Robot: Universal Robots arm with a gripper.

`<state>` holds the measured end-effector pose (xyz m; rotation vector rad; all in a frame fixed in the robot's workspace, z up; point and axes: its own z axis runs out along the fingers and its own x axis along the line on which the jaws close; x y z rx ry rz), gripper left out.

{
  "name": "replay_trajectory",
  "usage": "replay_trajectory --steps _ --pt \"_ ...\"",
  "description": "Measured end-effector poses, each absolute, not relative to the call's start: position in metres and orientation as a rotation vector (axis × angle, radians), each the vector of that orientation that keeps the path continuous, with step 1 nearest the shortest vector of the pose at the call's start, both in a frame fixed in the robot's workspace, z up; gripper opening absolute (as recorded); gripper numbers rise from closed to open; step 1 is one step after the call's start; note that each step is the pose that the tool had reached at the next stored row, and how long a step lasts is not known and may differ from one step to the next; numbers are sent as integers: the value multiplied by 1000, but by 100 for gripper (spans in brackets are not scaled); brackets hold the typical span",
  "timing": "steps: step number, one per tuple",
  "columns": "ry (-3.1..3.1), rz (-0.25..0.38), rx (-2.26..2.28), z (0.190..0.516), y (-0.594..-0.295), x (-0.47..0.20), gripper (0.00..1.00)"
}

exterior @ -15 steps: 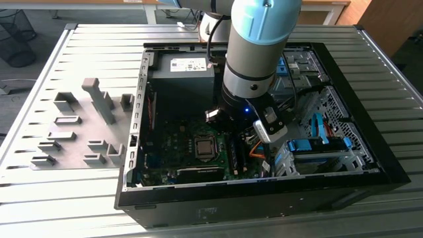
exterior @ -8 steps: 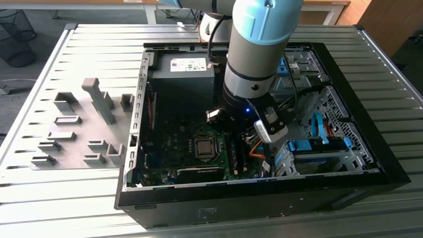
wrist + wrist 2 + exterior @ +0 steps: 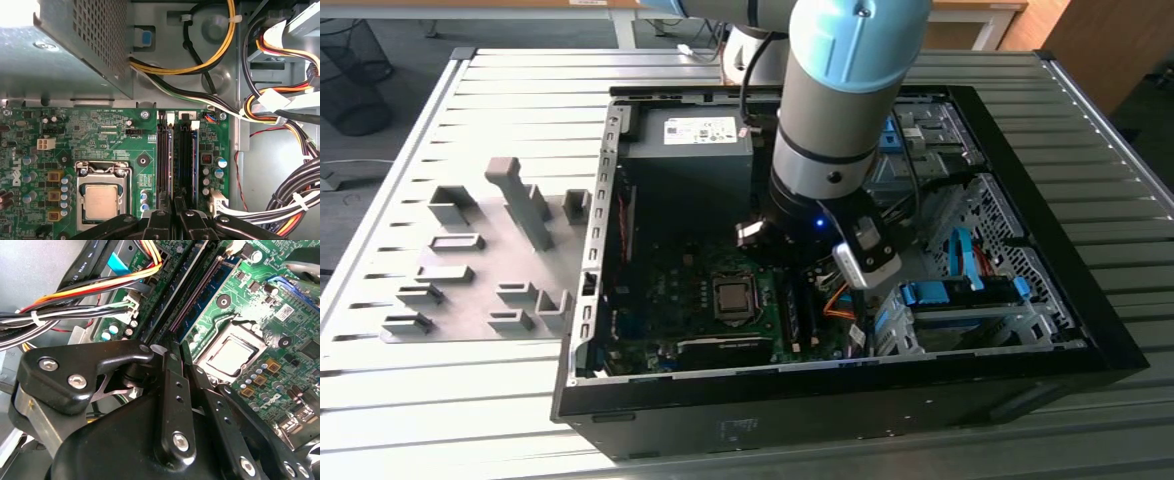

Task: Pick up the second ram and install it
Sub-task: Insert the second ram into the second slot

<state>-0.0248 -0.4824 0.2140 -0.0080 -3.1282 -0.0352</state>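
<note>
A: Slatted metal table. Grey holder blocks at the frame's left with no stick in them. Open PC case in the centre, blue drive-bay clips at the right.

B: And the arm?

A: It reaches down into the case, with the gripper low over the motherboard, right of the CPU socket.

B: What about the jaws?

A: Nearly closed. In the second wrist view the gripper pinches a thin edge. That looks like the second ram, seen edge-on and running toward the upper right along the memory slots. It seems to sit at a slot, but whether it is fully seated can't be told.

B: What are the risks?

A: If the stick sits tilted or off the slot's line, a push could bend it or scrape the contacts. An uneven push could leave one end proud. The cable bundle, at the right in the first wrist view, lies close enough to snag the gripper.
</note>
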Motion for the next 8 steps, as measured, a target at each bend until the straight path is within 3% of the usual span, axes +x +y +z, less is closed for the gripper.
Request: replay_trajectory --steps 8 --pt "-3128 -35 -11 212 -482 -25 14"
